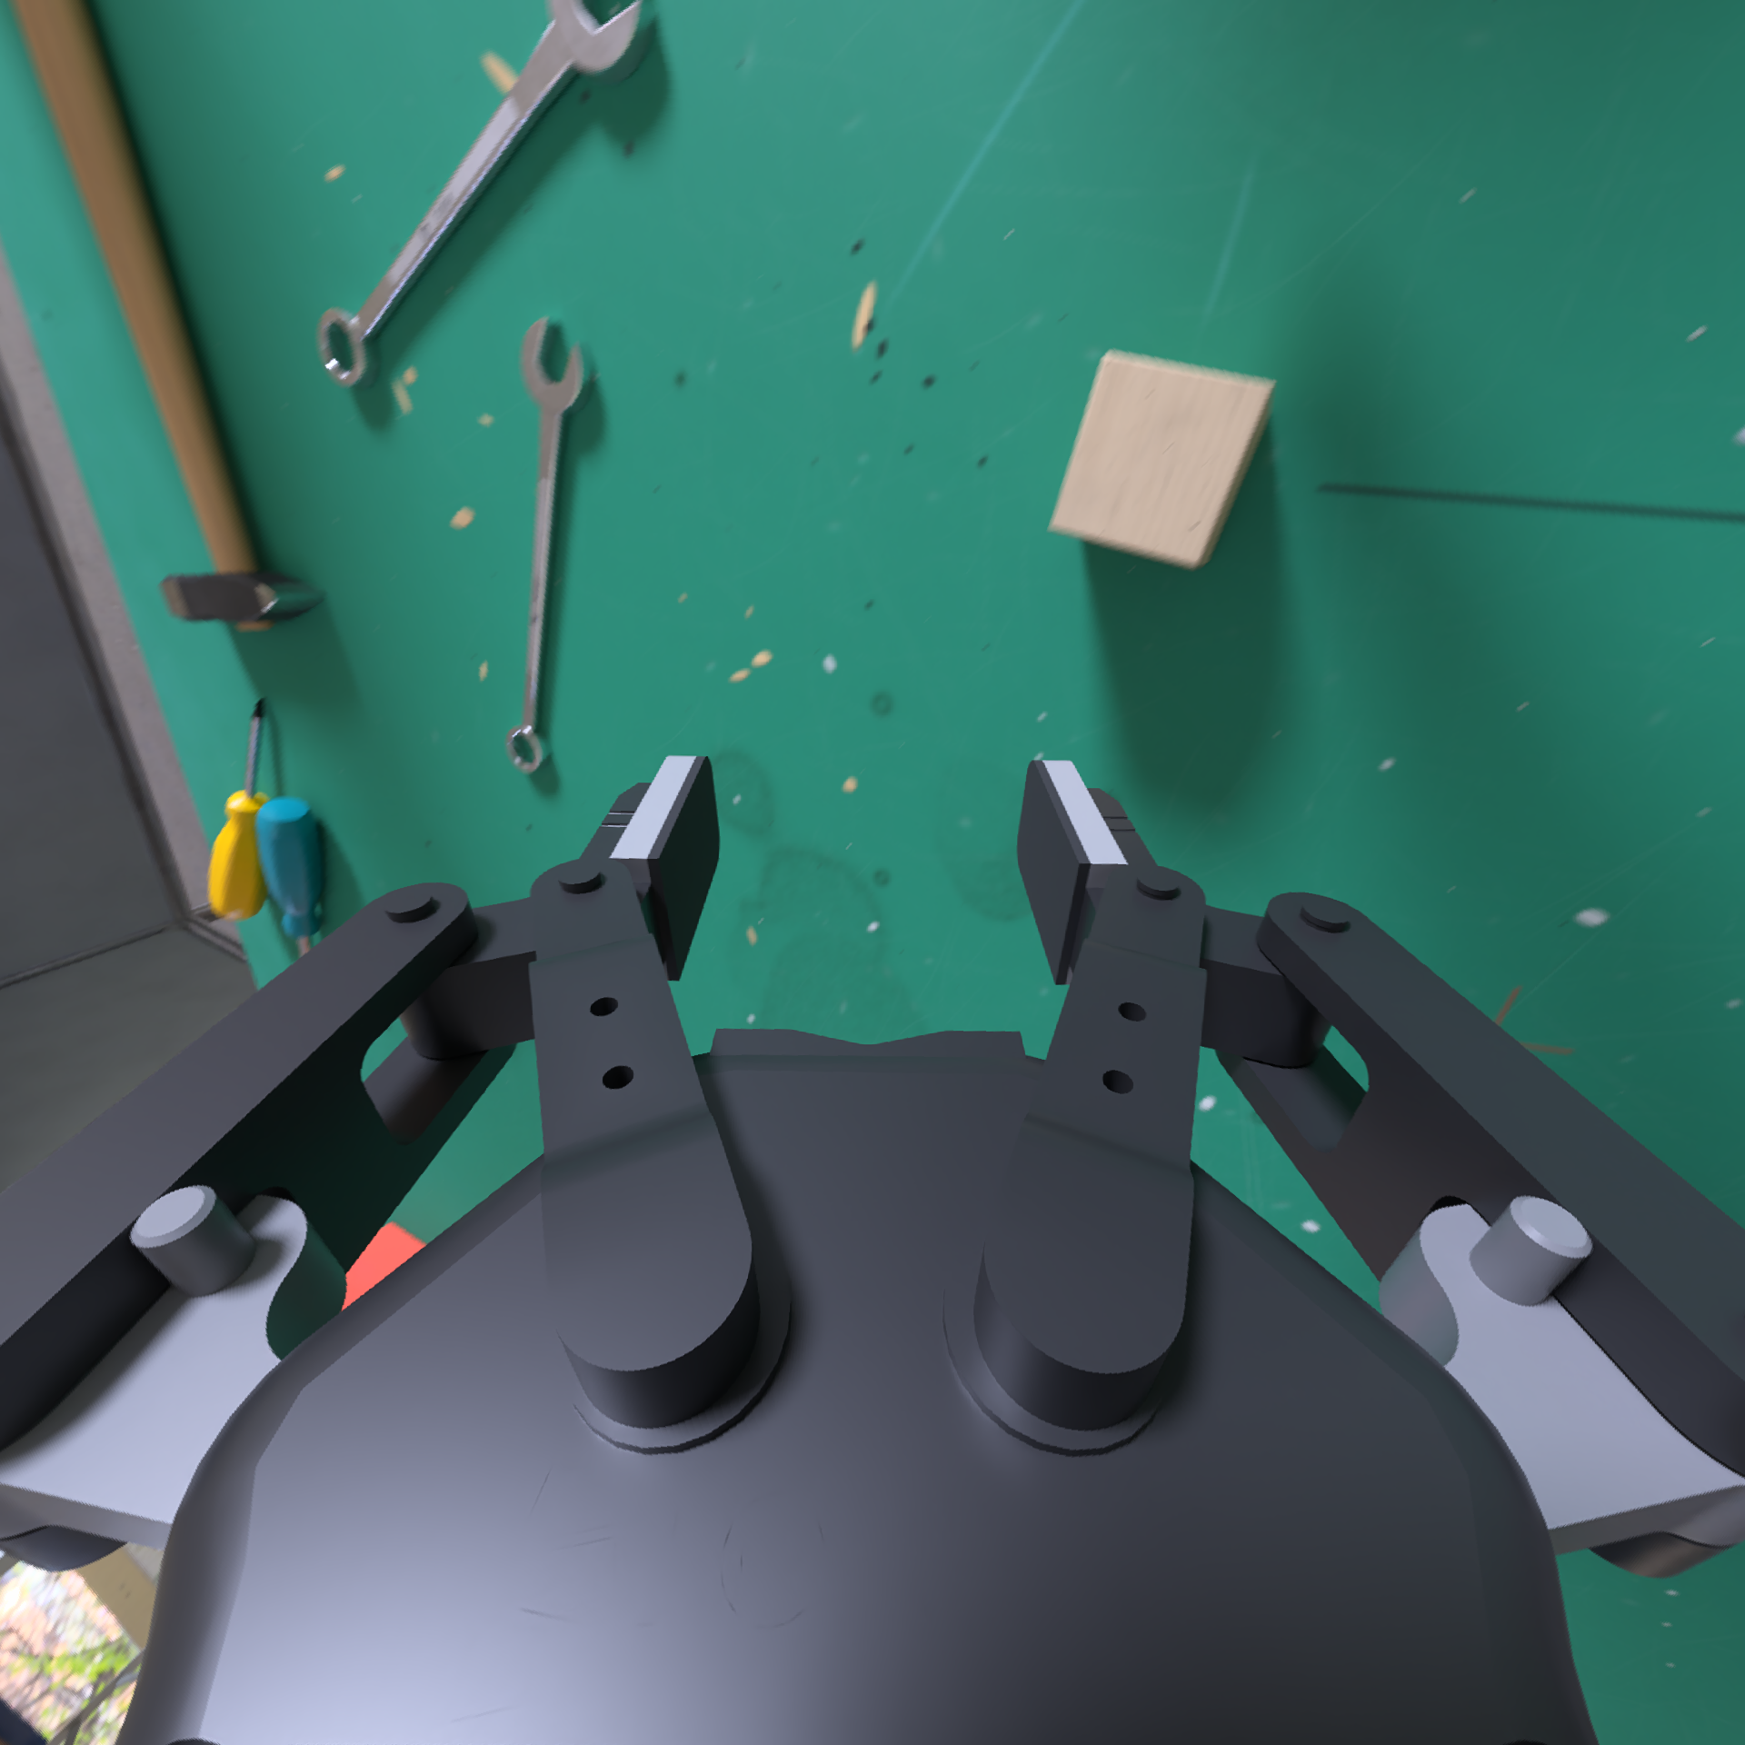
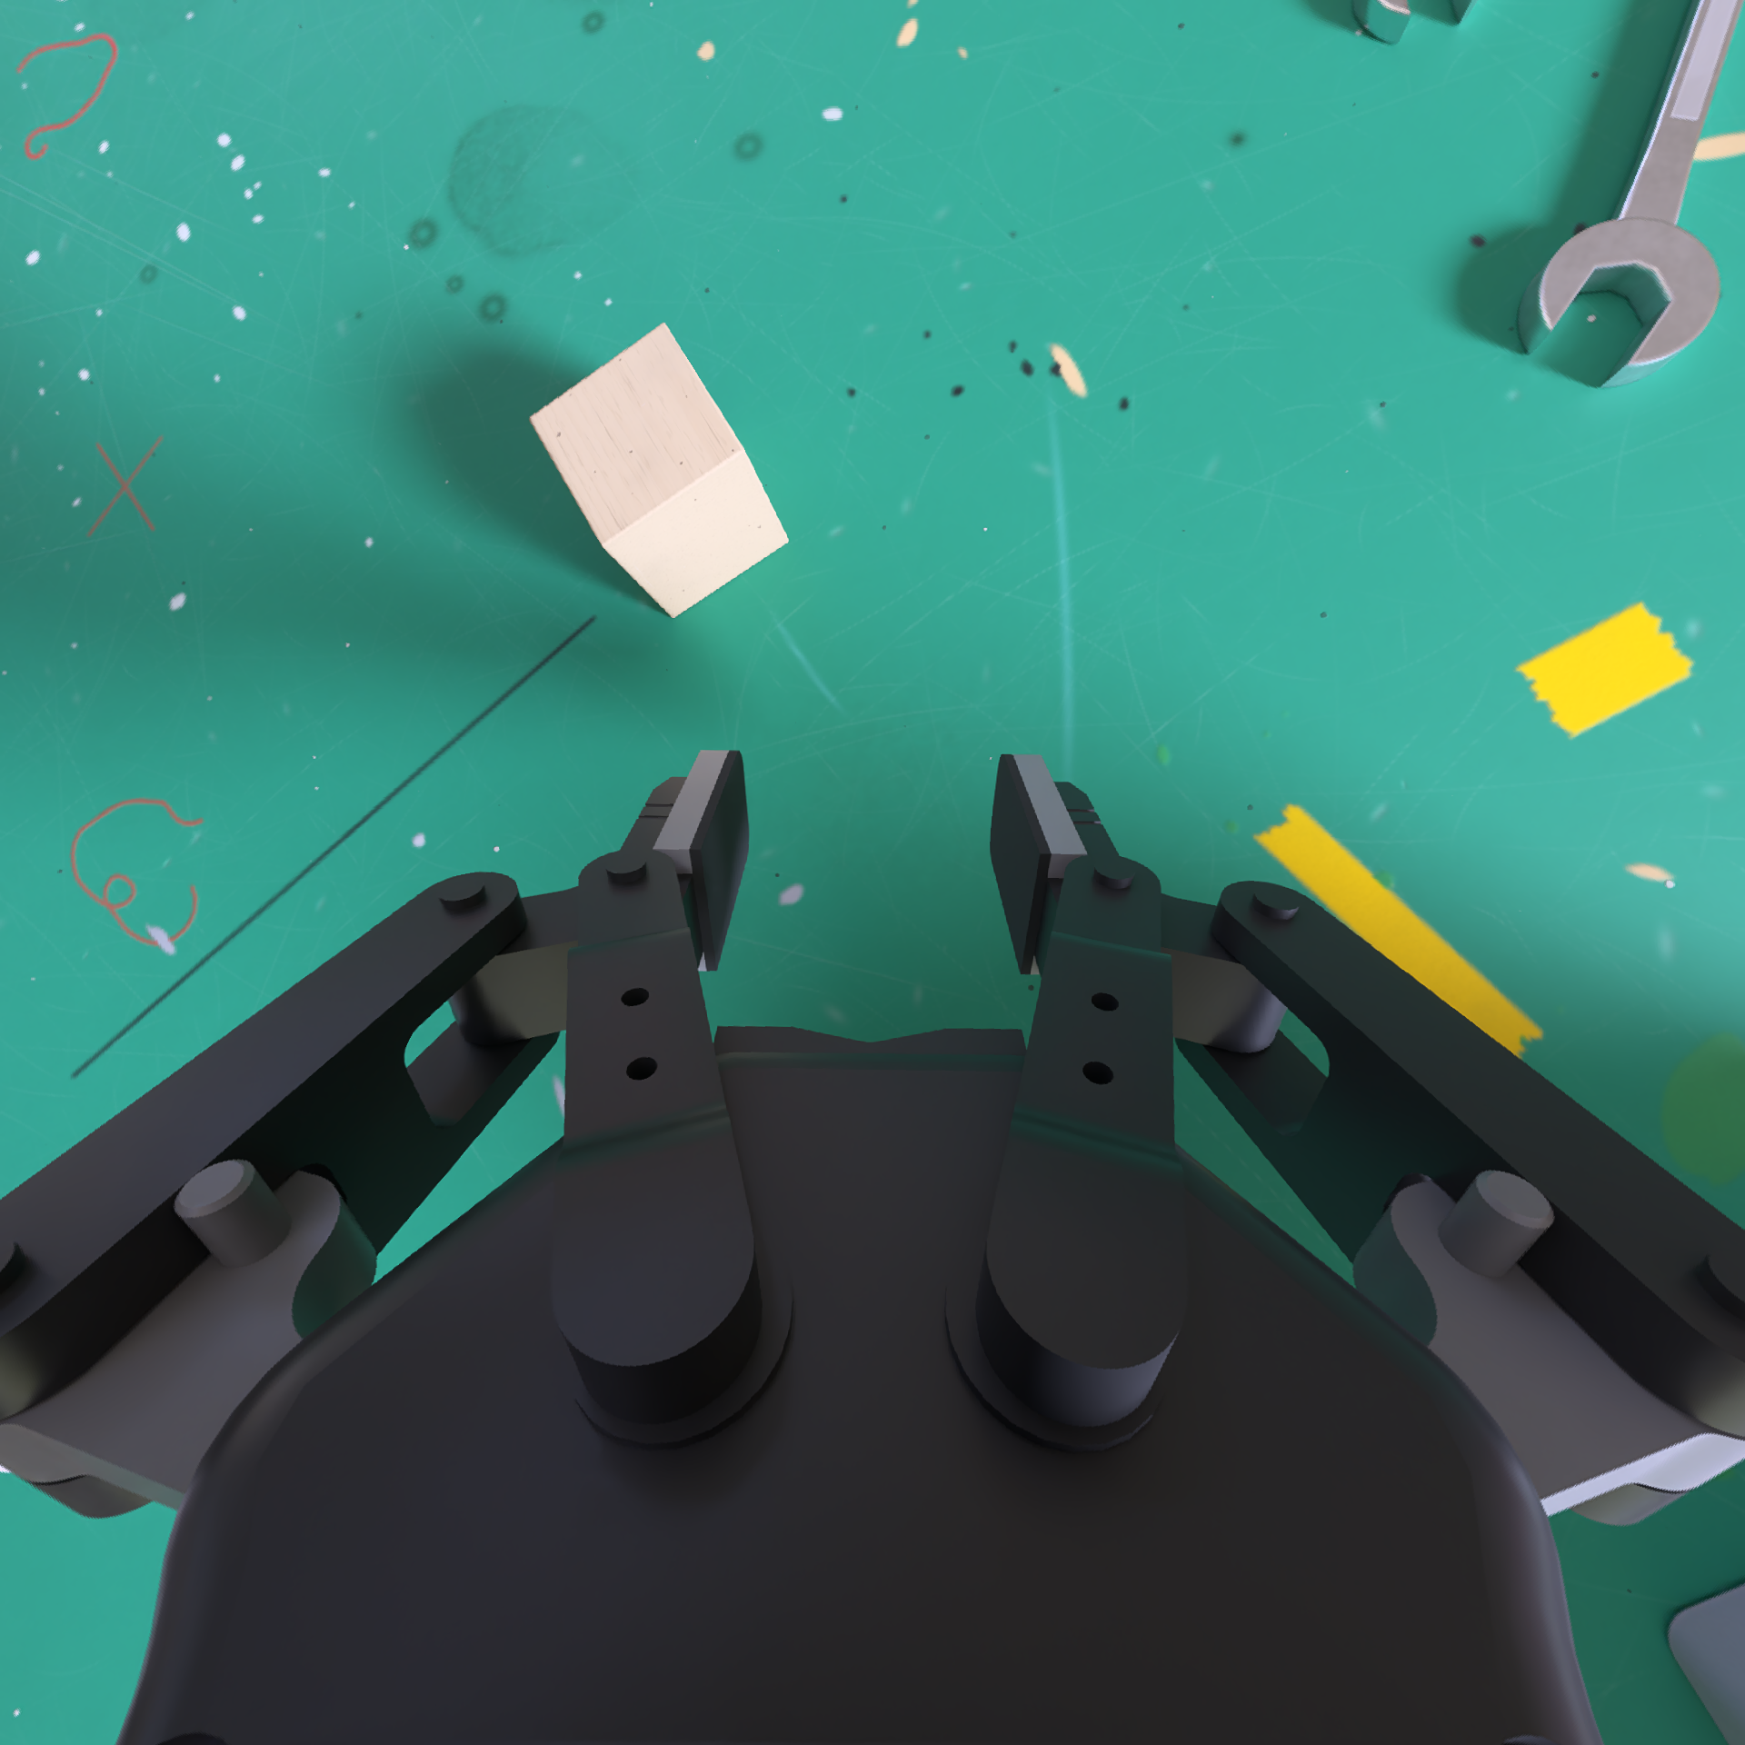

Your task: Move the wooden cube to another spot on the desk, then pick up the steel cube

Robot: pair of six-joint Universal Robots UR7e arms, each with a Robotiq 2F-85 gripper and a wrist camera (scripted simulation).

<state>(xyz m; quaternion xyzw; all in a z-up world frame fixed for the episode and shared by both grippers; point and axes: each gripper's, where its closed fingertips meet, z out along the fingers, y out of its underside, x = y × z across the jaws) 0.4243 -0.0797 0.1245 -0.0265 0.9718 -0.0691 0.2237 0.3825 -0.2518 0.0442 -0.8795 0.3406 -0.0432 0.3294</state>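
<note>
We hover both grippers, left (image 1: 867, 855) and right (image 2: 869, 850), jaws apart and empty, over the green surface (image 2: 1228, 529), wooden cube (image 2: 658, 469) ahead-left of the right one, ungrasped, so next we centre, descend.

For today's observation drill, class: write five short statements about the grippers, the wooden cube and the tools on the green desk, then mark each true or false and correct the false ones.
1. The left gripper holds the wooden cube. False: its jaws are open and empty, and the cube sits on the desk ahead to the right.
2. The right gripper is open. True.
3. Two wrenches lie on the desk in the left wrist view. True.
4. The screwdrivers are both red. False: one handle is yellow, one blue.
5. A hammer rests on top of the cube. False: it lies far to the left, near the desk edge.
</note>
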